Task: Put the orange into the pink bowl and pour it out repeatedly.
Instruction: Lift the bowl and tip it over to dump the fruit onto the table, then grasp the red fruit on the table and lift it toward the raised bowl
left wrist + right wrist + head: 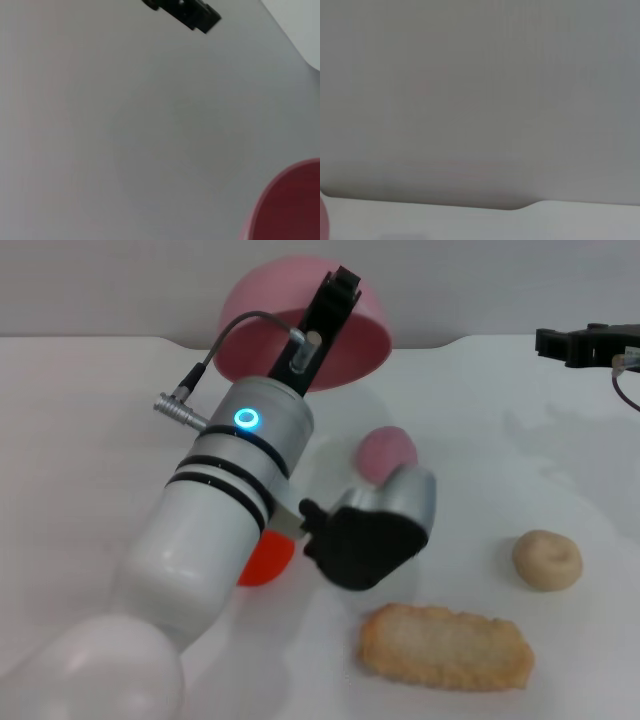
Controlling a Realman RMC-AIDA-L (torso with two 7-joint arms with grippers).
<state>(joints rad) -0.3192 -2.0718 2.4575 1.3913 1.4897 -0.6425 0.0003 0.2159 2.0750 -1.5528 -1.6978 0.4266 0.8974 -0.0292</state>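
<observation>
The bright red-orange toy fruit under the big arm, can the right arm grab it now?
Probably not easily. The right gripper sits far off at the table's back edge, and the orange is mostly hidden beneath the left arm, whose left gripper holds the tilted pink bowl.

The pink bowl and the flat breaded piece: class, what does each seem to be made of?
The pink bowl, tilted on the left gripper, looks like smooth matte plastic: even colour, soft sheen. The breaded piece looks like rough, crumbly toy food, perhaps foam or rubber; its grainy golden surface leaves that open.
</observation>
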